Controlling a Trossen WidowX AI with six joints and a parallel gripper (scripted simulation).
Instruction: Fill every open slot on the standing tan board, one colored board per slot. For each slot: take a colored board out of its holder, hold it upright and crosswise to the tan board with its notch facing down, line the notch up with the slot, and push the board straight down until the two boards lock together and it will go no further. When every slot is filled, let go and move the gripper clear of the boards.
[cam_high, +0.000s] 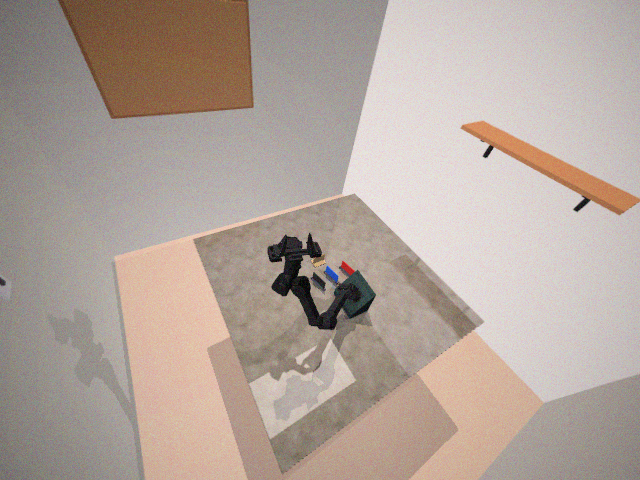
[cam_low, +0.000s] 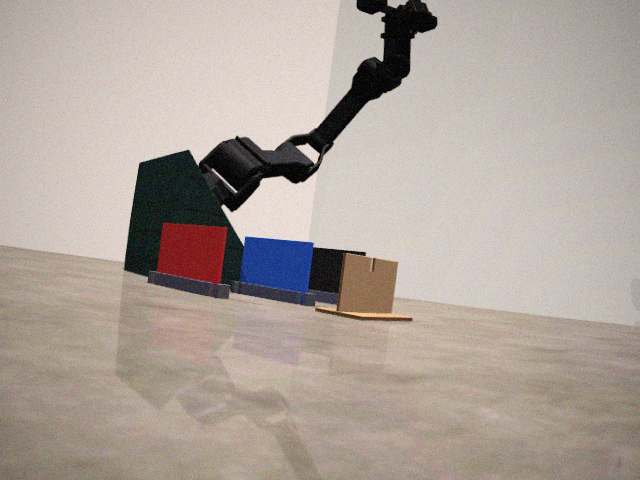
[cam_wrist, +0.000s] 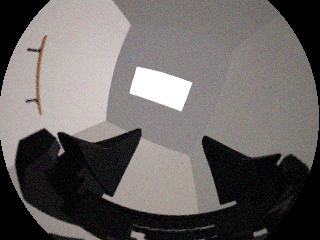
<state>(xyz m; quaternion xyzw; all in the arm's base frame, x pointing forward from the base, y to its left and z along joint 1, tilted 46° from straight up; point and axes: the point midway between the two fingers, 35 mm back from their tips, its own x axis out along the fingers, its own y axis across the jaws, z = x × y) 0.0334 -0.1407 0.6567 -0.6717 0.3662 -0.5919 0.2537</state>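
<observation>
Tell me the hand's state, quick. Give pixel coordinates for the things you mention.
Hand (cam_high: 300, 242) (cam_wrist: 172, 136): open wide, nothing between its fingers, raised clear of the boards.

Blue board (cam_high: 331, 273) (cam_low: 277, 264) seems flanked by red (cam_high: 347, 268) (cam_low: 192, 253) and black boards (cam_high: 318, 281) (cam_low: 330, 270), gaps between.
</observation>
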